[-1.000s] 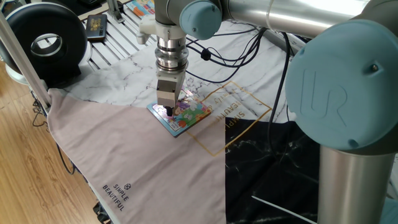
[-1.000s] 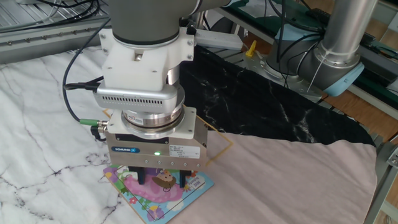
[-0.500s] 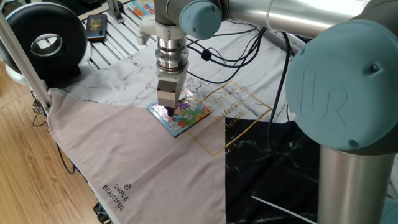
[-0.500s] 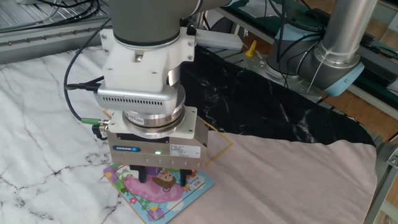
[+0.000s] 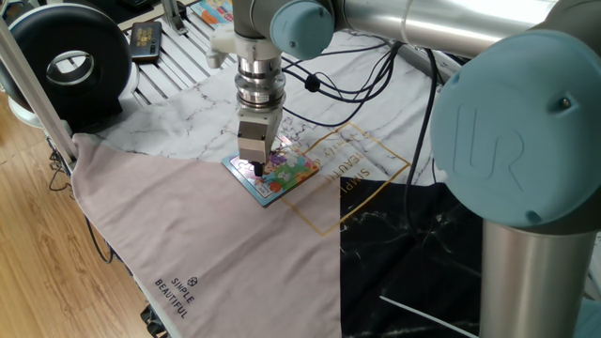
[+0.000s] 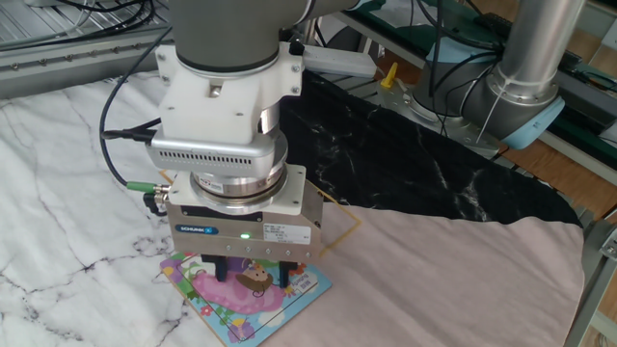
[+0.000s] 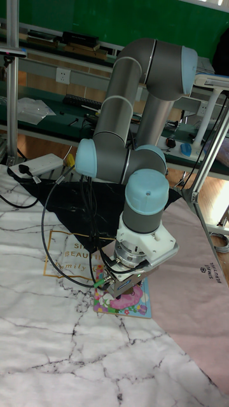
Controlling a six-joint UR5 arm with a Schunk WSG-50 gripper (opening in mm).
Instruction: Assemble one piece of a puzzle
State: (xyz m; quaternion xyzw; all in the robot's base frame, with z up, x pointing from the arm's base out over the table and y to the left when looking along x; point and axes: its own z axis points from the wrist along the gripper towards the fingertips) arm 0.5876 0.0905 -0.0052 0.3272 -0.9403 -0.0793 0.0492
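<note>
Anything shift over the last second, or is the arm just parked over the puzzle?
Nothing visibly changed. The hand is in the same place, low over the puzzle, and the board lies where it did on the cloth. The piece itself cannot be made out under the hand.

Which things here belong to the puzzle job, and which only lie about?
Job:
puzzle, under the gripper
gripper, low over the board; the piece cannot be made out

Lying about:
black fan
second colourful board at the far edge
small dark device
cloths
</note>
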